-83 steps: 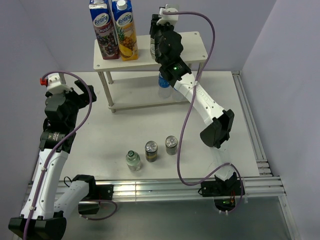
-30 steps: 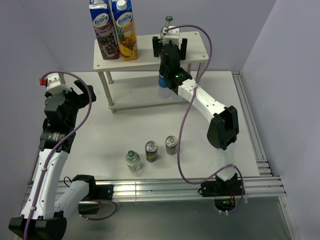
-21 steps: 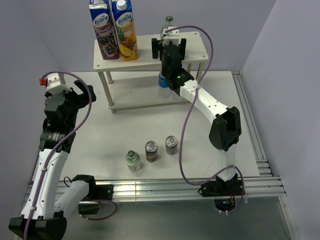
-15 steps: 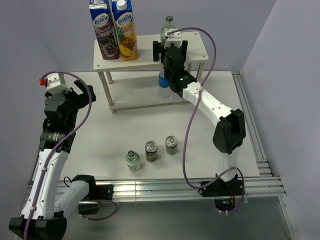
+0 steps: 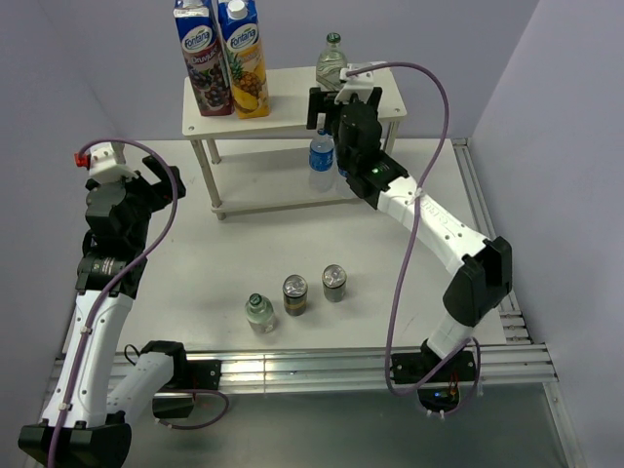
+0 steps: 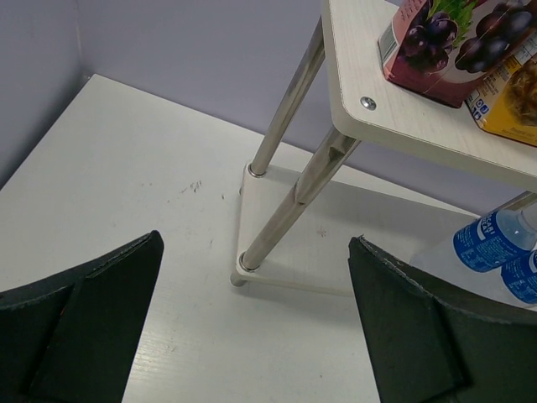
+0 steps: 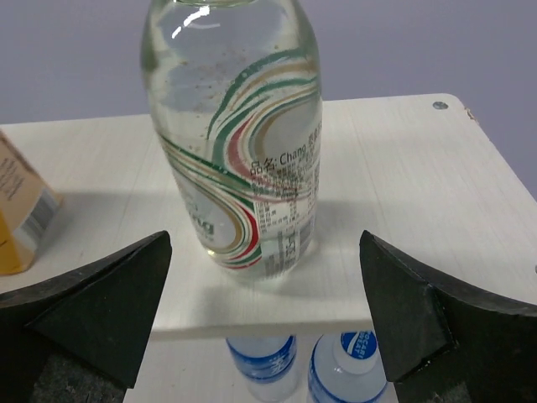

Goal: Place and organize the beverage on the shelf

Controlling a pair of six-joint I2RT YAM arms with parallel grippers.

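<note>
The shelf (image 5: 283, 115) stands at the back of the table. A green-capped bottle (image 5: 331, 58) stands upright on its top board, and a blue-capped water bottle (image 5: 321, 161) stands on the lower board. My right gripper (image 5: 339, 102) hangs open just in front of the green-capped bottle, apart from it. The right wrist view shows that bottle (image 7: 235, 143) between and beyond the open right gripper (image 7: 264, 243), with two water bottles (image 7: 348, 369) under the board (image 7: 403, 185). Another green-capped bottle (image 5: 259, 312) and two cans (image 5: 294, 294) (image 5: 334, 283) stand on the table's near part. My left gripper (image 5: 168, 185) is open and empty at the left.
Two tall juice cartons (image 5: 222, 57) stand on the left end of the top board. In the left wrist view the open left gripper (image 6: 256, 243) faces the shelf's near left legs (image 6: 285, 210), the cartons (image 6: 445, 42) above. Walls close the back and both sides.
My right gripper, earlier around the green-capped bottle on the top board, has drawn back toward the near right and left it standing. The left arm has not moved.
</note>
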